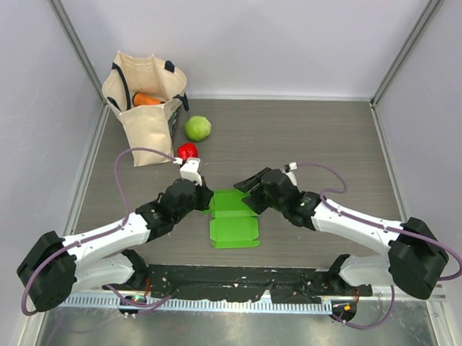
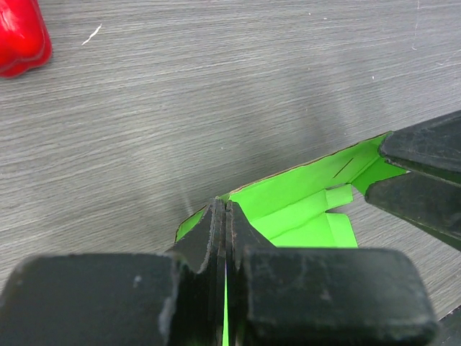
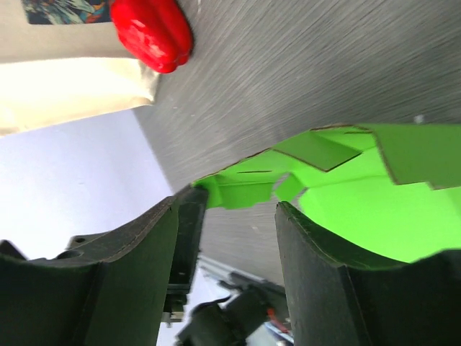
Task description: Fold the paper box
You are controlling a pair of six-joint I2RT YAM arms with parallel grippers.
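The bright green paper box (image 1: 234, 219) lies partly folded on the grey table between my two grippers, its far panel raised. My left gripper (image 1: 208, 202) is shut on the card's left edge. In the left wrist view (image 2: 226, 207) a green sliver shows between the closed fingers, and the box (image 2: 302, 205) stretches to the right. My right gripper (image 1: 250, 191) is open at the card's far right corner. In the right wrist view (image 3: 238, 210) its fingers stand apart with the box's notched flaps (image 3: 360, 187) just beyond the tips.
A cream tote bag (image 1: 146, 109) holding an orange carrot (image 1: 148, 99) stands at the back left. A round pale-green vegetable (image 1: 198, 128) and a red pepper (image 1: 188, 151) lie just behind the left gripper. Walls enclose the table.
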